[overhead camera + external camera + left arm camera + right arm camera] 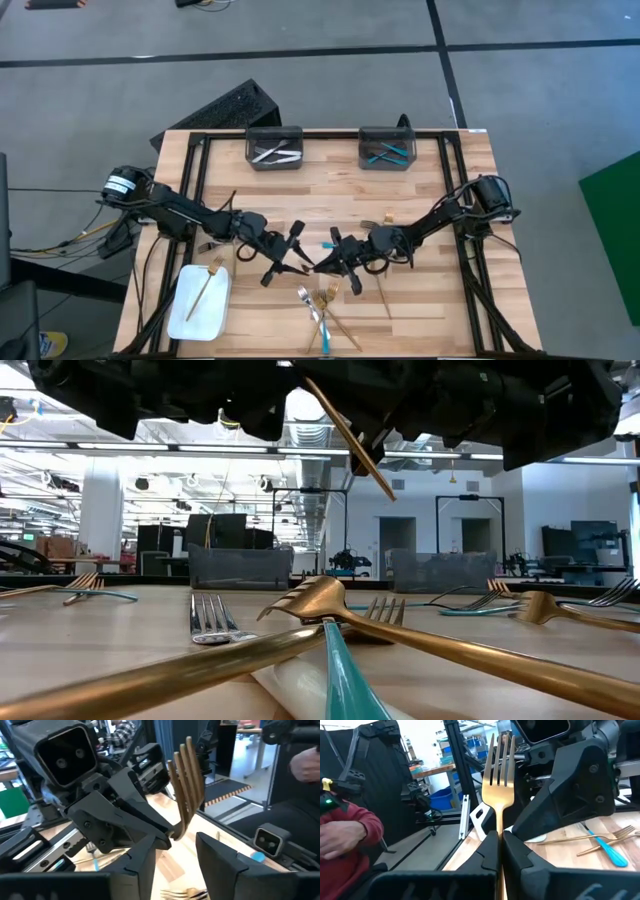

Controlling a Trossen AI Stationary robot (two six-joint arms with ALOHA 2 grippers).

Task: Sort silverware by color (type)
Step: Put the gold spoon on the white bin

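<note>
Your right gripper [499, 851] is clamped on the gold fork [497, 775], holding it above mid-table with tines up and long axis steeply tilted. Your left gripper [175, 857] faces it, fingers apart on either side of the fork (not yet touching, by the look). The white tray [190, 322] lies on the left arm's side.

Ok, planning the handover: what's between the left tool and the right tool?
The gold fork, clamped in the shut right tool; the open left tool faces it. Both wrist views show this.
</note>
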